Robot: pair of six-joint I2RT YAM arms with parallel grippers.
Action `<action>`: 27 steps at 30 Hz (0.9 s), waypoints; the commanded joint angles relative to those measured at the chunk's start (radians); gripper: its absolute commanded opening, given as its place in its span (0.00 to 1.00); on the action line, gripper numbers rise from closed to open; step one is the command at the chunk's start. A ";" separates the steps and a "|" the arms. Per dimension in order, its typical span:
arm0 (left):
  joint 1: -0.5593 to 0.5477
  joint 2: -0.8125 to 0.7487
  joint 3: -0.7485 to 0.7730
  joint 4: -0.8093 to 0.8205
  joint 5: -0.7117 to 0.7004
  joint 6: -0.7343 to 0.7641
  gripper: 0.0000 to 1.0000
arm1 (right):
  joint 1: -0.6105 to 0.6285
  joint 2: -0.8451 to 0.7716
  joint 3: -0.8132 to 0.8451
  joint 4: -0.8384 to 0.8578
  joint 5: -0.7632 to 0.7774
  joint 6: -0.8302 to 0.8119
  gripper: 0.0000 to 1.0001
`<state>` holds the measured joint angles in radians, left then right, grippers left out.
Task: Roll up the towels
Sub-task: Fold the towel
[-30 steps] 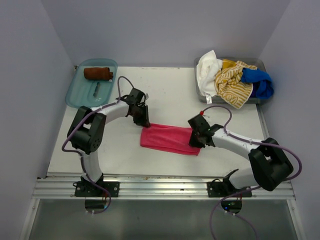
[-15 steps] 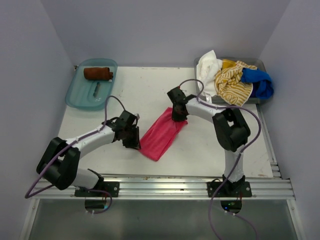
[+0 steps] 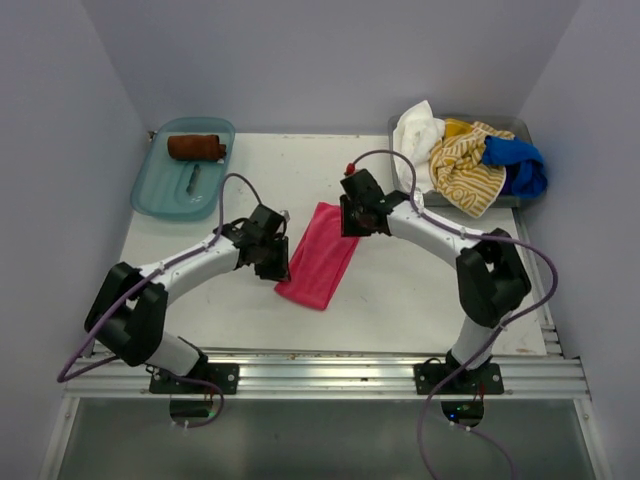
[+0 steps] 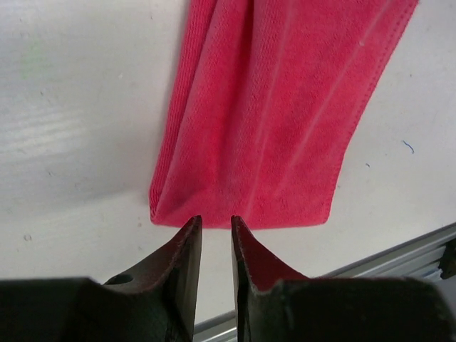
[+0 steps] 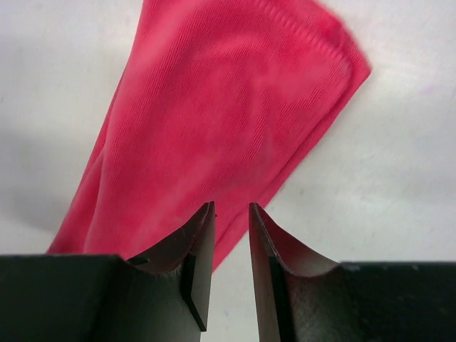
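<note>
looks like a robot lab test cell tbh, flat white table (image 3: 400,300) boxed in by bare pale lilac walls (image 3: 300,60), ribbed aluminium rail (image 3: 330,372) along its near edge, white-and-black left arm (image 3: 190,268) and right arm (image 3: 440,235) bolted there, purple cables (image 3: 385,153) looping above the table

Pink towel (image 4: 278,121) flat on table (image 4: 78,128); jaws slightly apart by its near edge
</note>
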<state>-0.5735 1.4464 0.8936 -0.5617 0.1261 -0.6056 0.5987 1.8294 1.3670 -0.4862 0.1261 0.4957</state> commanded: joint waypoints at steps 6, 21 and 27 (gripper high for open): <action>0.043 0.167 0.048 0.091 0.029 0.058 0.24 | 0.070 -0.104 -0.194 0.095 -0.049 0.116 0.29; -0.039 0.045 -0.029 0.076 0.055 -0.008 0.23 | 0.018 0.104 -0.006 0.003 0.089 -0.042 0.26; -0.039 -0.047 0.031 -0.004 0.018 0.017 0.26 | 0.019 -0.041 -0.037 -0.008 0.058 -0.040 0.35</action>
<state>-0.6136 1.4639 0.8646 -0.5240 0.1734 -0.6052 0.6147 1.9060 1.3247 -0.4759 0.1837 0.4747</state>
